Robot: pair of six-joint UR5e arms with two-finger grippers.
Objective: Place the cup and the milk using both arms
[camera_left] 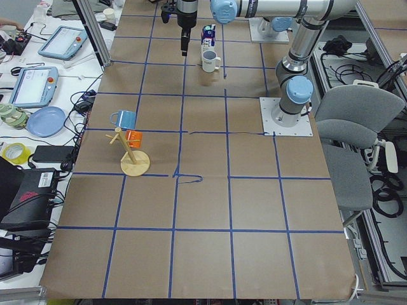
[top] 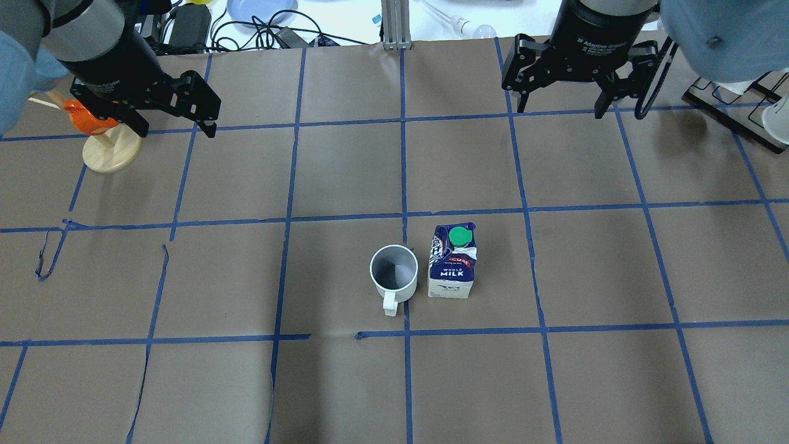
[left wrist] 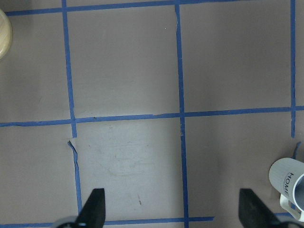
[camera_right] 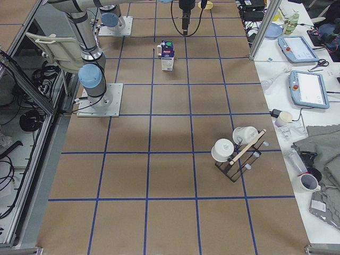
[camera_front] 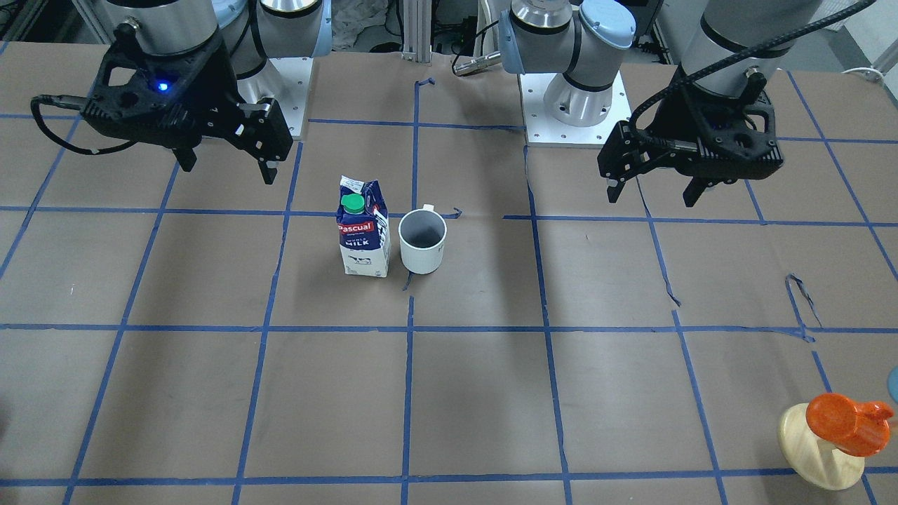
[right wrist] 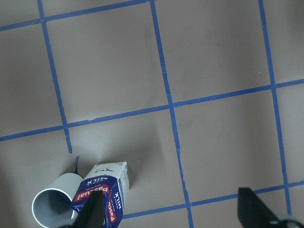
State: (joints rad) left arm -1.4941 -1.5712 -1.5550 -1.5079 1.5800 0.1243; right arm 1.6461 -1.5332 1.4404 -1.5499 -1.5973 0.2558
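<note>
- Front-facing view: the milk (camera_front: 363, 231) and the cup (camera_front: 422, 242) stand upright near the middle of the table (camera_front: 631, 393), just beside each other with a narrow gap between. The cup's handle points toward the robot. The right gripper (camera_front: 228, 170) and the left gripper (camera_front: 652, 196) hang high, well apart from both, with jaws spread and nothing in them.
- Overhead view: the cup (top: 394, 274) is on the left arm's side and the milk (top: 453, 265) on the right arm's. Each gripper is wide and empty. The left one appears close to the orange cup-like thing (top: 86, 117) on its wooden base (top: 111, 154).
- Left side view: the cup (camera_left: 210, 60) stands in front of the milk (camera_left: 207, 33). I cannot tell any jaw state from here.
- Right side view: the milk (camera_right: 168, 56) hides nearly all of the cup. Jaw state again cannot be told.
- Left wrist view: spread fingers frame bare paper, with the cup (left wrist: 289, 183) at the right edge.
- Right wrist view: spread fingers, with the milk (right wrist: 102, 197) and cup (right wrist: 54, 206) at the lower left.
- Risks, as I judge them:
  - The narrow gap leaves little room for an inner finger, which could push the neighbouring item.
  - The tall carton looks easy to tip if it is nudged high up.
  - Both arms must reach the same spot, so their wrists could collide.
</note>
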